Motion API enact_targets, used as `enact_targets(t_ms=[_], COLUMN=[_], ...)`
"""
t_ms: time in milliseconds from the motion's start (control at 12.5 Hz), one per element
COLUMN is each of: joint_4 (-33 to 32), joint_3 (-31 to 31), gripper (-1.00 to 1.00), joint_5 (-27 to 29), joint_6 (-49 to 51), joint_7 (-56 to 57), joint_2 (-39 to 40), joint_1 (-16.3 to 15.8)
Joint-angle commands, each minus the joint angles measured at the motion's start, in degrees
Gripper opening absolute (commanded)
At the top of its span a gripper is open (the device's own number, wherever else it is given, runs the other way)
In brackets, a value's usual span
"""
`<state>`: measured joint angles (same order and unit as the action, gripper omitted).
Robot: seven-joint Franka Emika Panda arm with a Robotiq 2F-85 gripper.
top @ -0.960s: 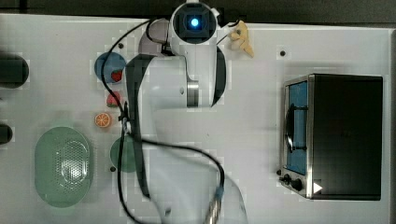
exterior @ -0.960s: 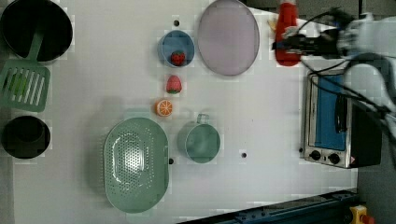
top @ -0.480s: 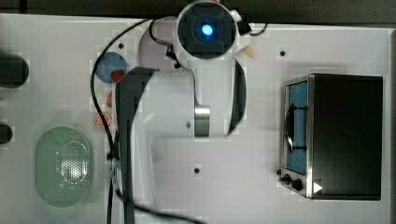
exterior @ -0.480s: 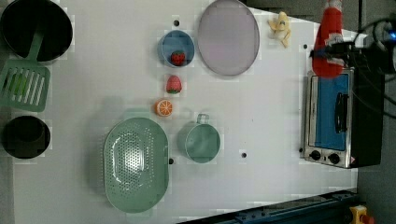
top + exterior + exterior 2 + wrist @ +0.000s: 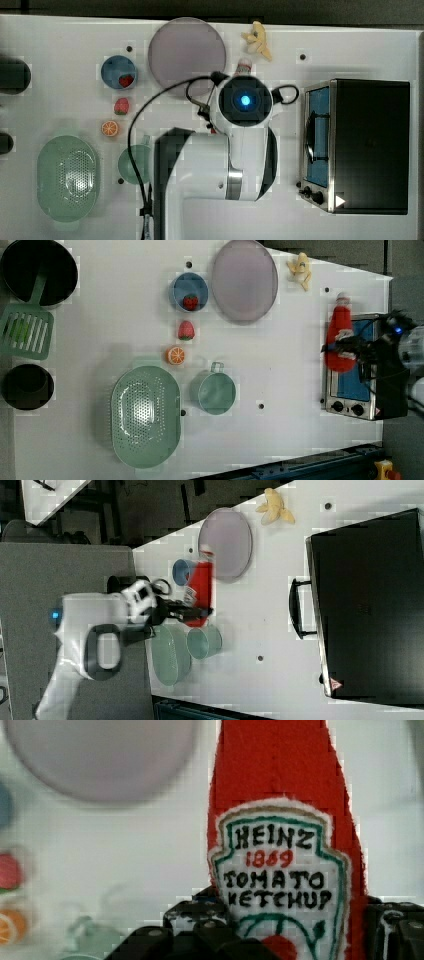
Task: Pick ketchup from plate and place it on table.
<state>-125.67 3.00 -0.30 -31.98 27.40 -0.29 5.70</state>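
I have the gripper (image 5: 295, 940) clamped on the ketchup (image 5: 285, 820), held in the air at the left view's right, off the plate (image 5: 244, 280). My worry: released from up here, the bottle could topple or roll on the desk (image 5: 280, 390).

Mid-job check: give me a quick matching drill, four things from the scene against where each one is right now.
Things:
1. ketchup
2. strawberry
3. plate
4. orange slice

Places or states:
A. bare, nothing on it
B. inside the blue bowl
C. held in the gripper, off the plate
D. on the table beside the green colander

Pairs: 1-C, 2-B, 3-A, 4-D
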Motion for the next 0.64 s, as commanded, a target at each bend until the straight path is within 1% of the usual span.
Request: enact_targets(t_ms=[80,320,400,480,560,640], joint_4=[-6.8,-12.3,-12.6,-12.7,-12.9,-12.7], joint_3=[-1.0,-0.9,-0.8,-0.5,-0.7,-0.6], gripper=[0.27,0.27,0.32,0.51,0.73,1.00], joint_5=[0.0,0.1,0.1,0.0,0.1,0.1], joint_6=[-8.2,-20.4,-23.3,-25.9,-26.2,-26.9], joint_7=[-3.1,-3.3,-3.3,-3.3,-3.3,-3.3], joint_2=[1.2,5.5,7.3,9.1,10.7,11.4], joint_1=[0.1,0.0,0.0,-0.1,0.0,0.0])
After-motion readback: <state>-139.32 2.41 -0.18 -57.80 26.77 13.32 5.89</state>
